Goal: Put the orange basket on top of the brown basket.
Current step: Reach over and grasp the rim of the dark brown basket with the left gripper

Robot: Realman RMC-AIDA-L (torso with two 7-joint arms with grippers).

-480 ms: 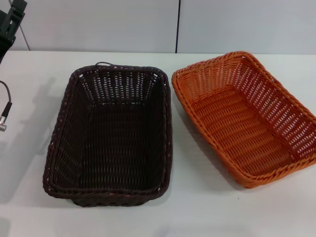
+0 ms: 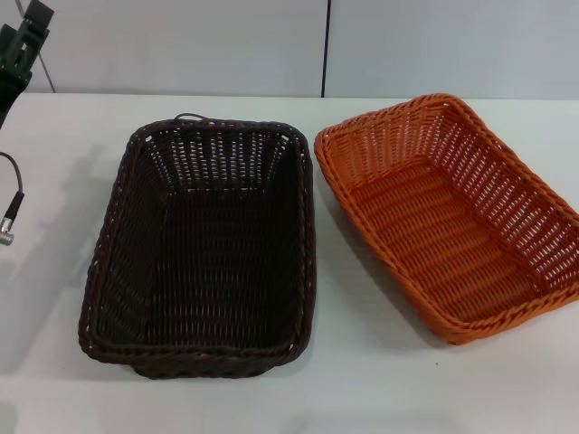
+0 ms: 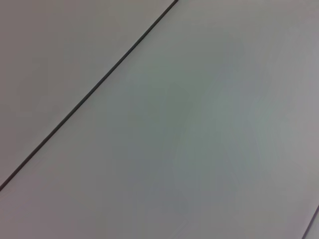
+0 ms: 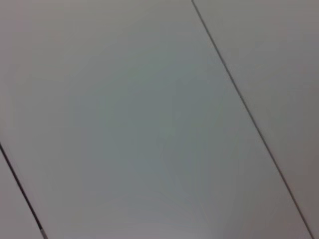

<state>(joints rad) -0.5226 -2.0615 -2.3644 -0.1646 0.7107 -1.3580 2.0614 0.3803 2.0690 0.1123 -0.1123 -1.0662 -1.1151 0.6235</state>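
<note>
The brown basket [image 2: 204, 249] stands empty on the white table [image 2: 362, 380], left of centre in the head view. The orange basket [image 2: 452, 212] stands empty next to it on the right, turned at a slight angle, its far left corner close to the brown basket's rim. A black part of my left gripper [image 2: 23, 45] shows at the far left corner, high and well away from both baskets. My right gripper is out of view. Both wrist views show only grey wall panels with dark seams.
A black cable with a metal plug [image 2: 9, 221] hangs at the table's left edge. A grey panelled wall [image 2: 407, 45] runs behind the table. Bare table surface lies in front of both baskets.
The black part of my left arm at the far left corner has shifted slightly. Both baskets stay where they were.
</note>
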